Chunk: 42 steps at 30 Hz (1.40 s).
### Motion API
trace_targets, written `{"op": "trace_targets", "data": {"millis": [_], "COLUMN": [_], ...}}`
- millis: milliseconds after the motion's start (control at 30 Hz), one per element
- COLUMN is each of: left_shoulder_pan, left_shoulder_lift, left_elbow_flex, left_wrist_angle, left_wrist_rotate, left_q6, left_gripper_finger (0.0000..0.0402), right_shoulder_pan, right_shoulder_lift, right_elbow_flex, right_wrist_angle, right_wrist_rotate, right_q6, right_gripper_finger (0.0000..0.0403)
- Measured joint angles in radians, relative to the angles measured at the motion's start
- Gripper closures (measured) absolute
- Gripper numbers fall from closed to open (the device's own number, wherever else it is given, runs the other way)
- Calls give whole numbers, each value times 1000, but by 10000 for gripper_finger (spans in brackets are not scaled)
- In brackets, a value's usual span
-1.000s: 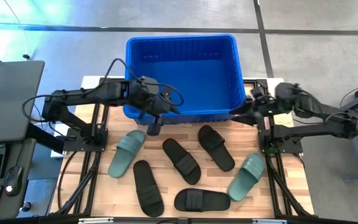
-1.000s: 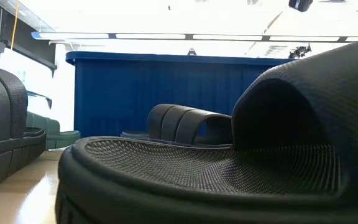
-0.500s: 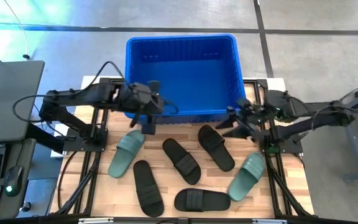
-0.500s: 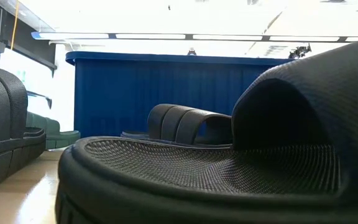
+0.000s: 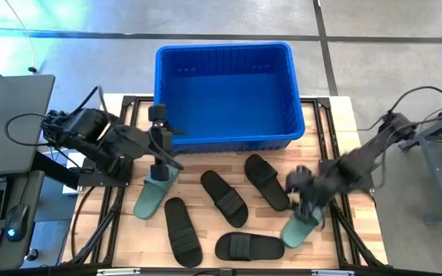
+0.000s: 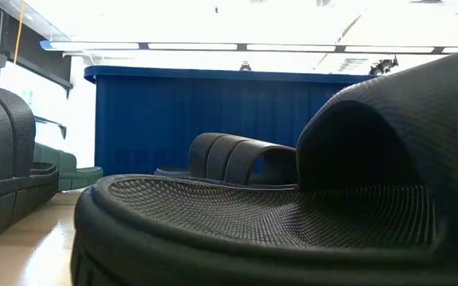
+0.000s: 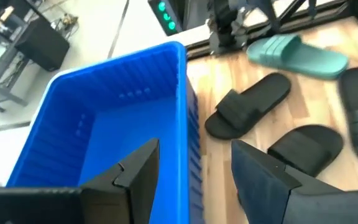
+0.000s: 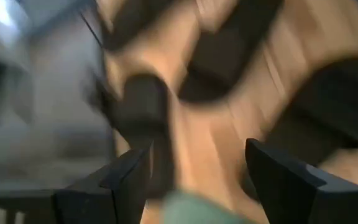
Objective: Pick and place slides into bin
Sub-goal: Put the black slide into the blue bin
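Observation:
The blue bin (image 5: 222, 92) stands at the table's far middle and holds no slide. Four black slides (image 5: 267, 182) (image 5: 223, 198) (image 5: 183, 230) (image 5: 249, 246) and two sage green slides (image 5: 152, 192) (image 5: 304, 218) lie sole-down on the wooden table. My left gripper (image 5: 163, 165) is open and empty by the far end of the left green slide, near the bin's near-left corner. Its wrist view (image 7: 194, 149) looks past the bin (image 7: 104, 124) at the black slides (image 7: 247, 109). My right gripper (image 5: 301, 195) is open over the right green slide, which shows between its fingers (image 8: 197, 211).
Dark frame rails (image 5: 121, 176) run along both sides of the table, with the arm bases on them. In the low view, a black slide (image 6: 253, 214) fills the foreground, with another black slide (image 6: 237, 163) and the bin's wall (image 6: 213, 119) behind it.
My left gripper has moved from the bin's near-left corner upward and slightly toward the table's left edge, ending over the left green slide. My right gripper has swung from beside the bin's near-right corner toward the near edge, over the right green slide. The slides have not moved.

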Motion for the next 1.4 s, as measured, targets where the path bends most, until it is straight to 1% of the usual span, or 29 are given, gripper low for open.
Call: {"op": "trace_targets", "data": {"millis": [67, 100, 167, 300, 367, 433, 500, 567, 633, 733, 900, 967, 1067, 1200, 1267, 1400], "left_shoulder_pan": [-21, -29, -40, -42, -42, -42, -42, -42, -42, -42, -42, -42, -42, -43, -43, -43], "left_shoulder_lift": [0, 0, 1, 0, 0, 0, 0, 0, 0, 0, 0, 0, 0, 0, 0, 0], "left_elbow_flex": [3, 3, 3, 3, 3, 3, 3, 3, 3, 2, 2, 2, 2, 2, 2, 2], "left_wrist_angle": [9, 10, 10, 10, 10, 10, 10, 10, 10, 10, 10, 10, 10, 10, 10, 10], "left_wrist_rotate": [-13, -21, -45, -64, -66, -65, -57, -26, 1, 8, 9, 21, 64, 128, 155, 166], "left_q6": [-4, -5, -5, -12, -30, -41, -46, -60, -65, -67, -84, -84, -84, -84, -83, -78], "left_gripper_finger": [218, 218, 218, 218, 218, 218, 218, 218, 218, 218, 218, 218, 218, 218, 218, 218], "right_shoulder_pan": [36, 49, 63, 58, 44, 24, 4, -14, -28, -50, -109, -137, -178, -216, -221, -228], "right_shoulder_lift": [81, 123, 203, 346, 412, 474, 533, 583, 611, 619, 620, 620, 620, 620, 620, 620], "right_elbow_flex": [0, 0, 0, -1, -1, -1, -1, -1, -2, -2, -2, -2, -2, -2, -2, -2], "right_wrist_angle": [-80, -119, -198, -305, -313, -304, -286, -271, -262, -247, -97, -39, 18, 9, 8, 28], "right_wrist_rotate": [10, 40, 141, 393, 469, 477, 442, 421, 441, 519, 552, 541, 531, 482, 478, 458], "right_q6": [-65, -111, -175, -258, -325, -404, -473, -509, -502, -448, -447, -461, -477, -458, -454, -450], "right_gripper_finger": [158, 158, 158, 158, 158, 158, 158, 158, 158, 158, 158, 158, 158, 158, 158, 158]}}
